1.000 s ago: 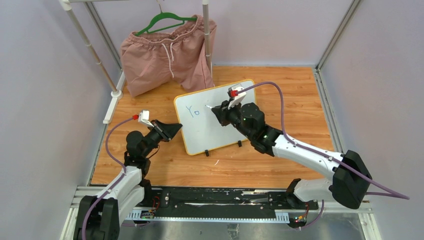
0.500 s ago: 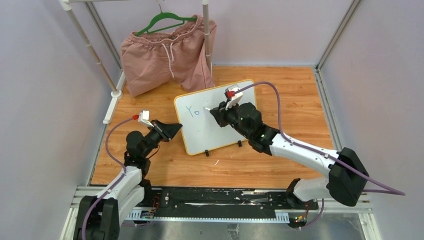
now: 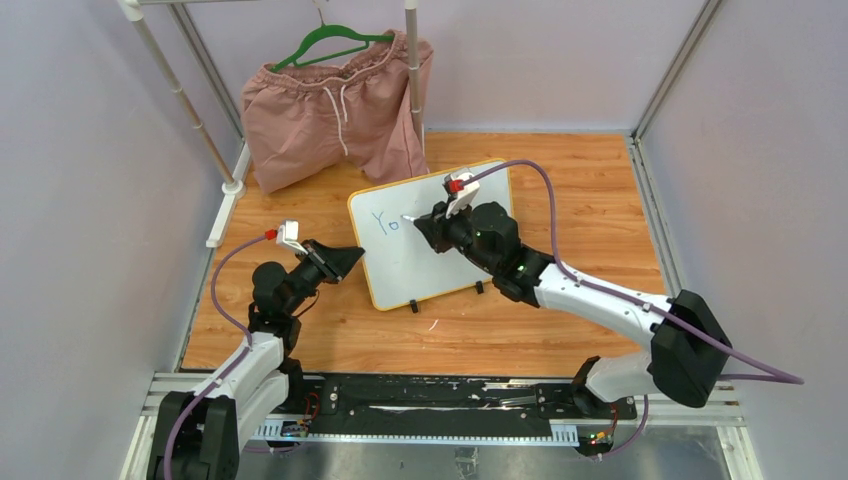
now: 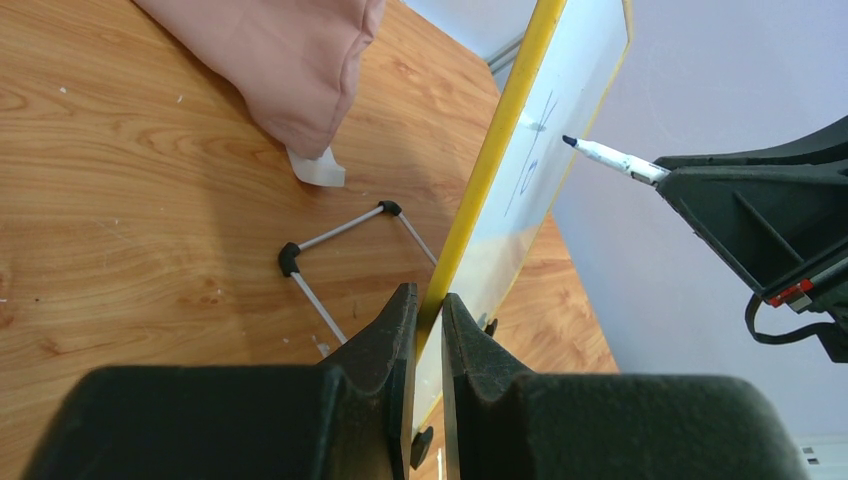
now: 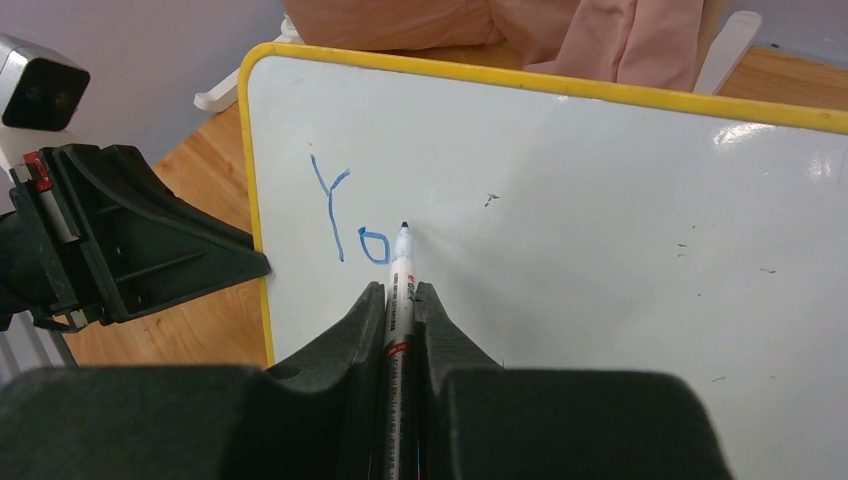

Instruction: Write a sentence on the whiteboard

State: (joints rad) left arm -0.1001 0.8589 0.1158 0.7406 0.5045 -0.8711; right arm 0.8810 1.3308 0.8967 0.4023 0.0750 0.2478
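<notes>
The whiteboard (image 3: pixel 425 275) stands tilted near the middle of the wooden table (image 3: pixel 600 190), its yellow frame resting on two small black feet along its 6 o'clock edge. The sentence (image 3: pixel 385 221) so far is only a blue "Yo", up in the board's 10 o'clock corner.

The left gripper (image 3: pixel 355 258) comes in from 8 o'clock. Its fingers are nearly closed, pinching the yellow frame at the board's 9 o'clock edge. The left wrist view shows the frame (image 4: pixel 490 160) running up out of the narrow gap between them (image 4: pixel 428 300).

The right gripper (image 3: pixel 420 222) reaches over the board from 4 o'clock, its fingers clamped tight on a marker (image 5: pixel 403 250). The marker points toward 10 o'clock, and its dark tip sits just at 3 o'clock of the "o" (image 5: pixel 372 245). I cannot tell whether the tip touches the white face.

Beyond the board, at 11 o'clock, pink shorts (image 3: pixel 335 110) hang from a green hanger (image 3: pixel 335 42) on a rack.
</notes>
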